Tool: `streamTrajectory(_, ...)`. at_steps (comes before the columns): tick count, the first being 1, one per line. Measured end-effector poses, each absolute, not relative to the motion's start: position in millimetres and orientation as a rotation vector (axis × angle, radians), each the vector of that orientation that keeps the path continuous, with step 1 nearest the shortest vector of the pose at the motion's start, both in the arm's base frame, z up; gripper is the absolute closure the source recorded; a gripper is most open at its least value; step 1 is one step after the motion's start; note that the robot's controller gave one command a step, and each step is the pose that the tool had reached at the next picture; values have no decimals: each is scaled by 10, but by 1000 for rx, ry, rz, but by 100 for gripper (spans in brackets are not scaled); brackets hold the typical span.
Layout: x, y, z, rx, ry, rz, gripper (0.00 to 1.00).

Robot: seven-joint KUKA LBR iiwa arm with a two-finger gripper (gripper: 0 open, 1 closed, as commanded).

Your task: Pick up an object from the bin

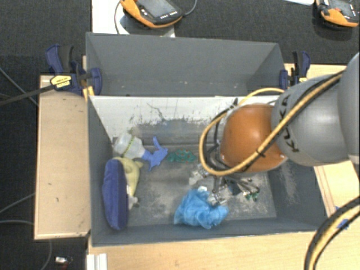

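The end effector (216, 191), hanging under the arm's orange wrist cover (250, 139), sits low over the floor of the grey metal bin (169, 66), toward the bin's 5 o'clock part. Whether it is spread or pressed together I cannot tell.

Right at its 7 o'clock, and apparently touching it, lies a crumpled light-blue wad of soft cloth or film (198, 211). I judge the wad light, limp and squashable, not fragile. A pinch on a raised fold near its upper edge should hold better than a grab across the whole bulk, though a thin fold could slip free.

At 3 o'clock are small dark bits with green (250, 193). Farther out at 10 o'clock lie a teal scrap (180, 156) and a small blue figure (154, 156). At 9 o'clock, a pale yellow soft lump (132, 176) rests against a long dark-blue padded roll (114, 194).
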State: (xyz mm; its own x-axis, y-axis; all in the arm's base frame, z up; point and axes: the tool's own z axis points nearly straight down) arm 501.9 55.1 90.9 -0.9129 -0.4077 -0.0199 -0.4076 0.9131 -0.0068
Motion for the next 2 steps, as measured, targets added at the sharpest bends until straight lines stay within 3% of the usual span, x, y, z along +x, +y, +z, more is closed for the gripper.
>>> streamTrajectory(1,4946,627,767,-846,2997,-20,0)
streamTrajectory(2,4921,555,1187,-1233,2859,-17,0)
